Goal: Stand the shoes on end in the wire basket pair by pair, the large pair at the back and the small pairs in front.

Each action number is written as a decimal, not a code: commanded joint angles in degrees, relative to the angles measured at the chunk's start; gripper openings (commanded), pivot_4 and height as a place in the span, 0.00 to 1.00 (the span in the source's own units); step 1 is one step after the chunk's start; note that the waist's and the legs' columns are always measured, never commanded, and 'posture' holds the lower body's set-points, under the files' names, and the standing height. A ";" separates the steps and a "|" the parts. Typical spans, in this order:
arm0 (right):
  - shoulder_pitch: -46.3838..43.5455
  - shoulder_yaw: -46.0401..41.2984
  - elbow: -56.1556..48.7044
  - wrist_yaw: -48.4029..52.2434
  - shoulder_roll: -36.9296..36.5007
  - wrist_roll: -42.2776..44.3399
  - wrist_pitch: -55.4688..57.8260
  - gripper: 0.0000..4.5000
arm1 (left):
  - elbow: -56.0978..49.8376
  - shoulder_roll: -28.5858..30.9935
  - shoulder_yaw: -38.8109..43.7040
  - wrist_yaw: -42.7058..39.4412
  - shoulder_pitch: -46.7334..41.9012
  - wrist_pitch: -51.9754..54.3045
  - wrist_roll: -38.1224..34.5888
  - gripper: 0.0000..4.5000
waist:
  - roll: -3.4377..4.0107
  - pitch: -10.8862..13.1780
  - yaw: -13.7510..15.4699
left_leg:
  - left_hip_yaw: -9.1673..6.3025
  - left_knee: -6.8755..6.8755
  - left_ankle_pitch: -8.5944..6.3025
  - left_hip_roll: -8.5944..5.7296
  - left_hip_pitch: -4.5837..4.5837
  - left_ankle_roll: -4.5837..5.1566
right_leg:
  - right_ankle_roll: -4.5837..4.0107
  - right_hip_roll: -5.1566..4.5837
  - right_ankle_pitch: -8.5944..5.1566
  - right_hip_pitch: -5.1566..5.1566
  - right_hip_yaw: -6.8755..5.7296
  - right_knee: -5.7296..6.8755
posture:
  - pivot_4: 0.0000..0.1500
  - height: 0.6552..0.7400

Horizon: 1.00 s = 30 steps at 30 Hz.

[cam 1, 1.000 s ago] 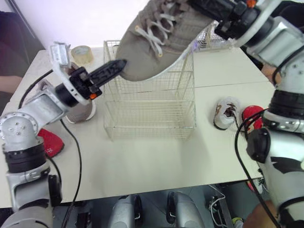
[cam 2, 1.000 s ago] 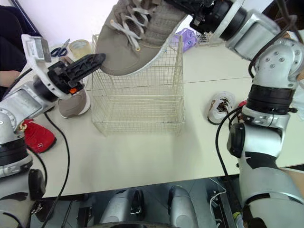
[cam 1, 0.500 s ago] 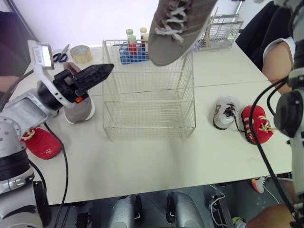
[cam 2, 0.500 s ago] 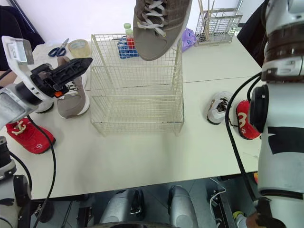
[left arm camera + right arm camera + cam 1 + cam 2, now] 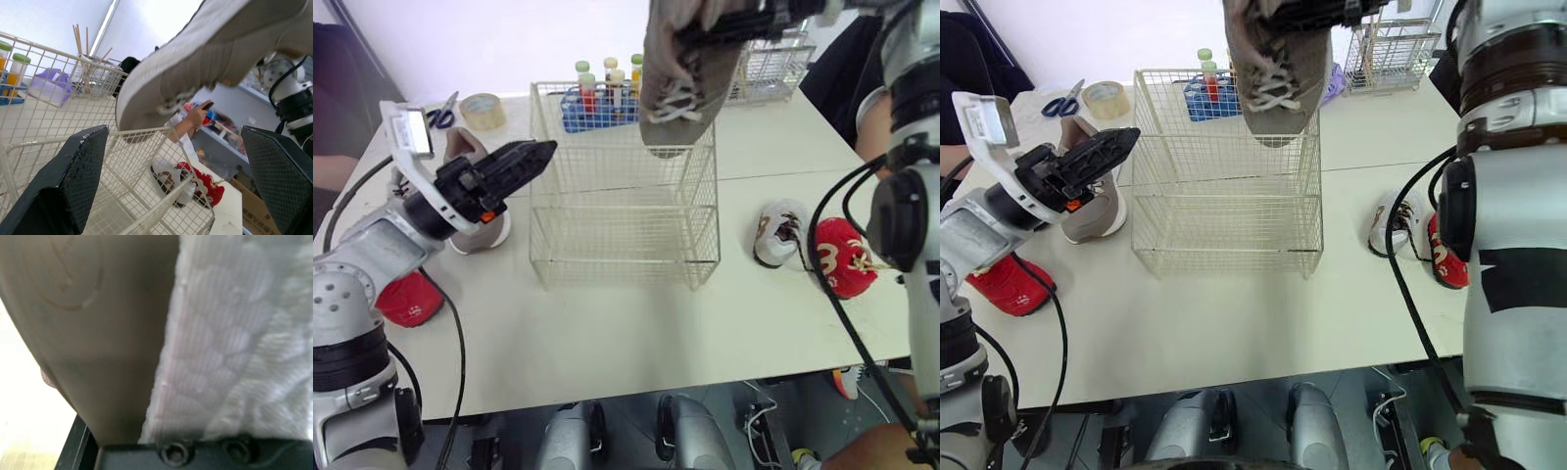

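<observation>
The large grey-brown shoe hangs toe down over the back right part of the wire basket, its toe about level with the rim. My right gripper is shut on its heel end; the right wrist view shows its sole pressed close. My left gripper is open beside the basket's left wall, with nothing between its fingers. The other large grey shoe lies on the table behind that gripper. A small red shoe lies at the left. A small white shoe and another red shoe lie to the basket's right.
Behind the basket stand a blue rack of tubes and a small wire rack. A tape roll and scissors lie at the back left. A person sits at the table's right side.
The right gripper has swung the large shoe from slanted to toe down and lowered it toward the basket's back right. The left gripper has barely moved.
</observation>
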 commanded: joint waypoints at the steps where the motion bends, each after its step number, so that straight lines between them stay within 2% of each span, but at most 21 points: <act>1: 1.30 0.28 -0.37 2.52 -0.02 -1.54 -1.35 0.45 | -1.91 0.17 1.08 0.38 -0.19 -1.45 -0.95 0.99 | 0.00 0.00 0.13 | -0.01 0.00 0.00 0.00 0.00 0.00 | 0.00 0.00 0.00 0.00 0.00 0.00 | 1.00 1.00; 5: 3.65 0.40 -0.34 3.81 1.39 -2.11 -0.70 0.45 | -2.09 0.07 0.71 0.85 -0.45 -1.63 -1.05 0.99 | 0.00 0.00 0.13 | -0.01 0.00 0.00 -0.01 -0.01 0.00 | 0.00 -0.01 0.00 0.01 -0.02 -0.02 | 1.00 1.00; 17: 9.33 1.45 7.44 -1.40 3.28 -7.57 -0.45 0.45 | -1.21 -0.80 -1.60 0.70 -2.72 -2.20 0.45 0.99 | -0.08 -0.05 0.15 | -0.14 -0.01 0.00 -0.02 0.11 0.00 | 0.00 -0.01 0.00 0.29 -0.13 -0.22 | 1.00 1.00; 30: 12.42 3.36 8.22 -2.17 3.10 -9.93 3.35 0.45 | -0.47 -0.60 -2.56 -0.10 -4.01 -2.01 1.30 0.99 | -0.13 -0.18 0.20 | -0.29 -0.03 -0.01 -0.02 0.38 0.00 | 0.00 0.00 0.00 0.72 -0.31 -0.44 | 1.00 1.00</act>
